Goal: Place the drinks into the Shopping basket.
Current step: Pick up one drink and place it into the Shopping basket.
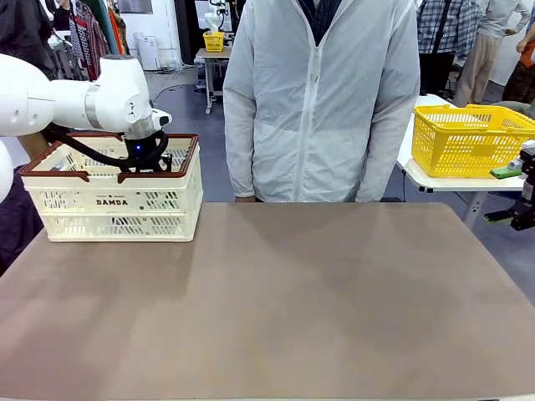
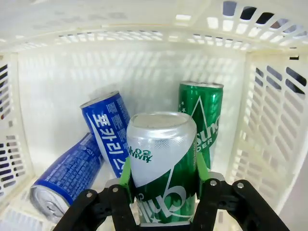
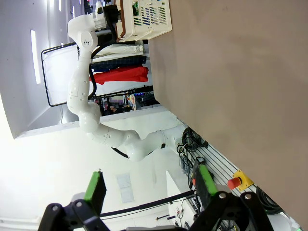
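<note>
Left gripper (image 2: 163,190): we see it shut tight on a slim green metal can (image 2: 163,163), low inside the cream-white slotted plastic basket (image 1: 117,200).
Right gripper (image 3: 149,192): wide open, holding nothing.
Neighbours: green can (image 2: 202,118) at 1 o'clock, two blue cans (image 2: 108,130) at 10.
Risk: we think a tilted drop could knock them.

The Shopping basket (image 2: 269,96), seen at the frame's edges, is matt cream slotted plastic. The green can (image 2: 161,168) at lower centre is glossy metal with a dull silver end. The table (image 1: 276,301) looks smooth, matt brown.
</note>
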`<act>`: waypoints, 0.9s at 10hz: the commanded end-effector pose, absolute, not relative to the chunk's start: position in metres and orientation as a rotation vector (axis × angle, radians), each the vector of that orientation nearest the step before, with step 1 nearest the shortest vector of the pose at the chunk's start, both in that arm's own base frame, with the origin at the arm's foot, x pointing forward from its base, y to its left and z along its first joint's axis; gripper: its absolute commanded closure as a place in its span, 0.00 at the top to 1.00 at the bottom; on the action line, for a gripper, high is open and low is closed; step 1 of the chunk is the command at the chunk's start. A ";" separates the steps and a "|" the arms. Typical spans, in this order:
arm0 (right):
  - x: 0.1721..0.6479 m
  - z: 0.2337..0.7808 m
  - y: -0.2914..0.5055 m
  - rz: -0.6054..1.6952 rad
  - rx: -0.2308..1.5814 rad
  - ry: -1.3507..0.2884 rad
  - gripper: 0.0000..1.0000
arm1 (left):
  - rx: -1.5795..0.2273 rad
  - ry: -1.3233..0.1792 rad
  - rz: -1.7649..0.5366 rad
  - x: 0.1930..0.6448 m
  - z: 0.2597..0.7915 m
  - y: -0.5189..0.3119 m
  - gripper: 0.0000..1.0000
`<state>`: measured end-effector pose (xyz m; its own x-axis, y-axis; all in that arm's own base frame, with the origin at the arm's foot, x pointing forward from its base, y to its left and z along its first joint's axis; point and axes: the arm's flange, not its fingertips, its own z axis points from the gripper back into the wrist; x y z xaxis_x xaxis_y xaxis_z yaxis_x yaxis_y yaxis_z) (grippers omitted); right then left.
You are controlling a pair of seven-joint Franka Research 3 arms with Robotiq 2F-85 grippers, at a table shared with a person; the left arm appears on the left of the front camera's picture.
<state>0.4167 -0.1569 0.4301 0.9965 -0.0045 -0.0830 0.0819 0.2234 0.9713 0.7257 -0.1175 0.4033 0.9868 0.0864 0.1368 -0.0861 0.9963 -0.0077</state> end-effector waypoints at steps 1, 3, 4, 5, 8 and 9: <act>0.417 0.434 -0.158 -0.070 1.322 0.086 1.00 | -0.005 -0.137 0.106 0.717 0.414 -0.116 0.00; 0.417 0.434 -0.158 -0.070 1.322 0.086 1.00 | -0.012 -0.132 0.102 0.718 0.416 -0.115 0.80; 0.417 0.434 -0.158 -0.070 1.322 0.086 1.00 | -0.022 -0.126 0.094 0.717 0.417 -0.115 1.00; 0.417 0.434 -0.158 -0.070 1.322 0.086 1.00 | -0.022 -0.123 0.098 0.716 0.417 -0.114 1.00; 0.417 0.434 -0.158 -0.070 1.322 0.086 1.00 | -0.037 -0.143 0.106 0.714 0.425 -0.111 1.00; 0.417 0.434 -0.158 -0.070 1.322 0.086 1.00 | -0.043 -0.158 0.105 0.709 0.433 -0.109 1.00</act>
<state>0.4167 -0.1568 0.4301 0.9965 -0.0045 -0.0830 0.0819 0.2234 0.9713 0.7212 -0.1158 0.4264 0.9840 0.1007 0.1467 -0.0969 0.9948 -0.0326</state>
